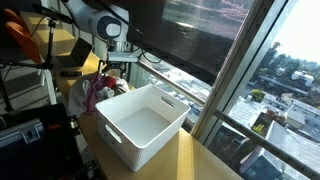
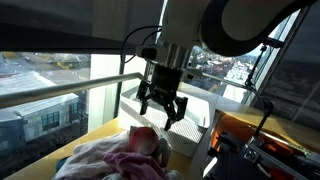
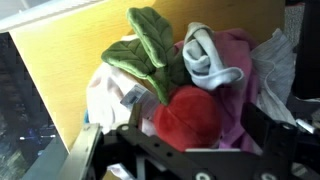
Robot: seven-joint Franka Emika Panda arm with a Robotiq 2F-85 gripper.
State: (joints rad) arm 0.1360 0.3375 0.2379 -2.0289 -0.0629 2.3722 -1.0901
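Clothes [image 2: 110, 160] are lying in a loose heap on the wooden table [image 1: 200, 158], close to the window [image 1: 200, 40], and the gripper [image 2: 162, 112] is hanging just above them. Its jaws are standing wide open, gripping nothing, with the fingers [image 2: 146, 104] pointing down at the heap and sitting just clear of it. In the wrist view a red stuffed toy [image 3: 190, 115] is lying right under the gripper, on top of the heap, its green leaves [image 3: 145, 50] spreading away towards the table's bare wood. A white and grey sock [image 3: 208, 62] is lying curled against the toy, over a pink cloth [image 3: 245, 55], and a white cloth [image 3: 105, 95] is showing beside the leaves. In an exterior view a white bin [image 1: 140, 125] is standing on the table just beside the heap, its open top facing up.
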